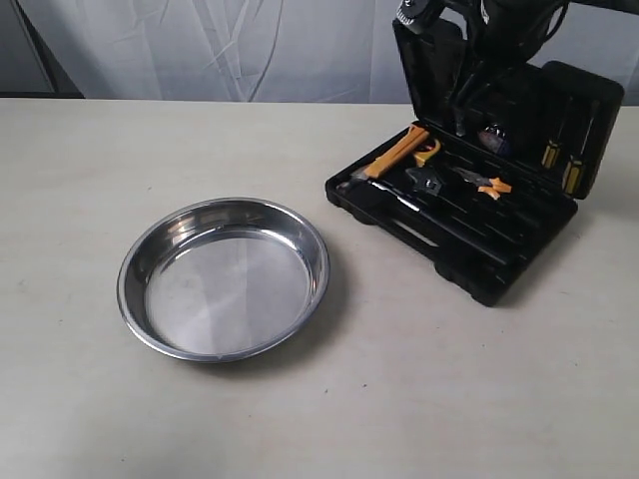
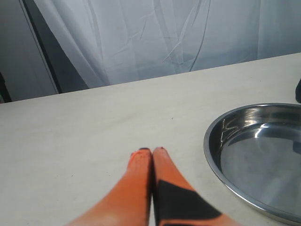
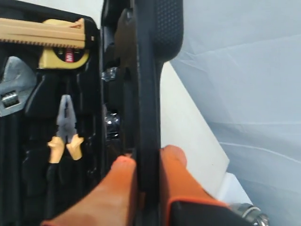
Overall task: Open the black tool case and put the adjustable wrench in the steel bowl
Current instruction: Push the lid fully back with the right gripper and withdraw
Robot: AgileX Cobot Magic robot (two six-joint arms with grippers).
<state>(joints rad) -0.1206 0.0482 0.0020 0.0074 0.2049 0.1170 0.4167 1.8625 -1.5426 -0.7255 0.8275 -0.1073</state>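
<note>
The black tool case [image 1: 454, 225] stands open on the table's right side, lid [image 1: 519, 100] upright. My right gripper [image 3: 146, 157] is shut on the lid's edge [image 3: 146, 70], one orange finger on each side. The adjustable wrench [image 1: 427, 183] lies in the case tray, and its silver head [image 3: 11, 89] shows in the right wrist view. The steel bowl [image 1: 224, 276] sits empty left of the case, and its rim [image 2: 211, 141] appears beside my left gripper [image 2: 151, 151]. That gripper is shut on nothing, well above the bare table.
The tray also holds a long orange-yellow tool [image 1: 394, 155], a yellow tape measure [image 1: 427, 152] and orange-handled pliers [image 1: 484, 183]. Yellow-handled screwdrivers [image 1: 569, 160] sit in the lid. White curtains hang behind the table.
</note>
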